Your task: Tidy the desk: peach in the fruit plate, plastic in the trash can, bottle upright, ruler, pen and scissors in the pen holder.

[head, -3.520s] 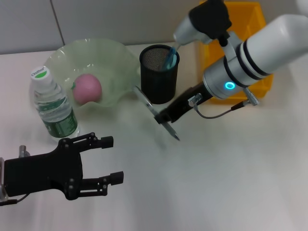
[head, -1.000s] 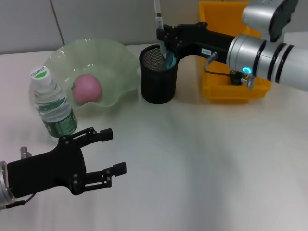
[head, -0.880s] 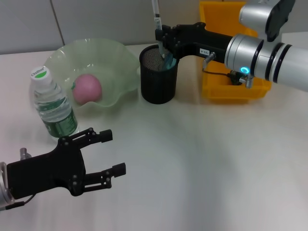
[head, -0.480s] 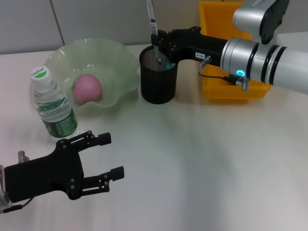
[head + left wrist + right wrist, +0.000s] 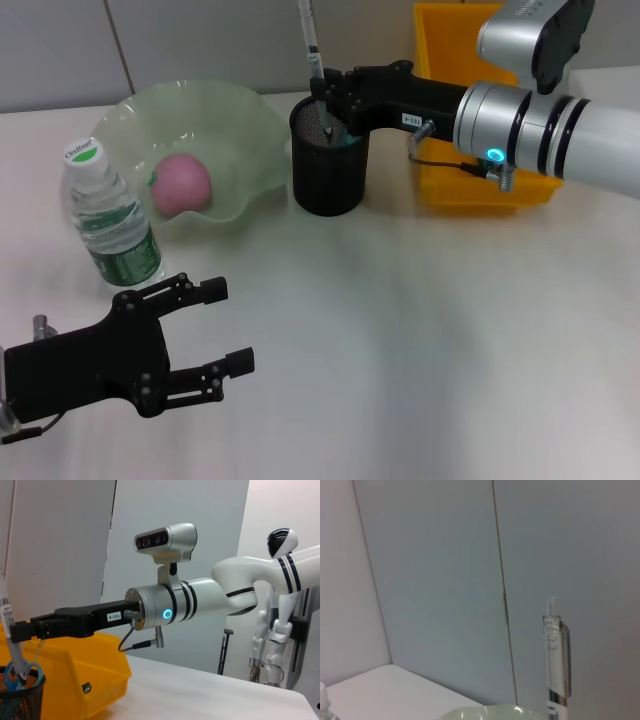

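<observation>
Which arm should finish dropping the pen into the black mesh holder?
Right: its gripper already holds the pen upright with its lower end inside the pen holder. The left gripper hangs open, far away near the table's front.

Right claw [image 5: 322, 92] sits at twelve o'clock, arm stretched level from three o'clock, fingers clamped tight (wrist ring glowing). Left claw [image 5: 222, 327] hovers at seven o'clock, fingers spread.

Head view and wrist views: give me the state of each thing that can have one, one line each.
water bottle: upright, capped.
peach: in the fruit plate.
pen: upright, held with its lower end inside the pen holder.
scissors: in the pen holder, blue handles up.
right gripper: shut on the pen, above the holder.
left gripper: open, empty, near the table's front edge.
yellow bin: upright, contents hidden.
</observation>
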### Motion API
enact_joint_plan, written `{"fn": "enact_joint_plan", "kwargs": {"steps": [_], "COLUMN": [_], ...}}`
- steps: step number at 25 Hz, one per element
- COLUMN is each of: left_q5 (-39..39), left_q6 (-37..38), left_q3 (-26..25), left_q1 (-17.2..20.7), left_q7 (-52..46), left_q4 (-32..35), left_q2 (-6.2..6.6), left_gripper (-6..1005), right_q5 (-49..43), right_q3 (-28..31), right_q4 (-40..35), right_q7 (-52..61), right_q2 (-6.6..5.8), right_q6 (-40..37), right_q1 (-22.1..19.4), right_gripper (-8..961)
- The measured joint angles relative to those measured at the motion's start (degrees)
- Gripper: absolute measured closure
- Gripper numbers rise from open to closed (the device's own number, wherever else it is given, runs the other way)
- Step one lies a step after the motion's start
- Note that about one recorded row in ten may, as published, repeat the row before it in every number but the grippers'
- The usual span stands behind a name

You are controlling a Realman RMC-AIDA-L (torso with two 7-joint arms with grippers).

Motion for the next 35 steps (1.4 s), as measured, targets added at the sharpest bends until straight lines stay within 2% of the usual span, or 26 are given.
{"fn": "enact_joint_plan", "kwargs": {"steps": [11, 16, 30, 35], "left_q5": [0.00, -0.22, -0.36, -0.36], "left_q6": [0.27, 0.75, 0.90, 0.97], "left_q3": [0.00, 0.00, -0.06, 0.00], "left_q1": [0.15, 0.17, -0.24, -0.11], "left_q7": [-0.06, -0.30, -0.42, -0.42], "left_q4": [0.11, 0.27, 0.27, 0.27], "left_q2": [0.00, 0.09, 0.03, 0.00], "left_gripper": [157, 157, 157, 156], "right_q5": [-2.20, -4.29, -4.37, -4.41], "right_q3": [-0.09, -0.09, -0.40, -0.37], "right_q4": [-0.61, -1.69, -10.59, -11.85], "right_q7": [2.03, 3.90, 8.54, 10.64], "right_q2": [-0.14, -0.04, -0.07, -0.16], "right_q6": [-0.02, 0.46, -0.23, -3.79], "right_q1": [-0.53, -1.00, -5.30, -6.31], "right_gripper": [824, 636, 365, 284]}}
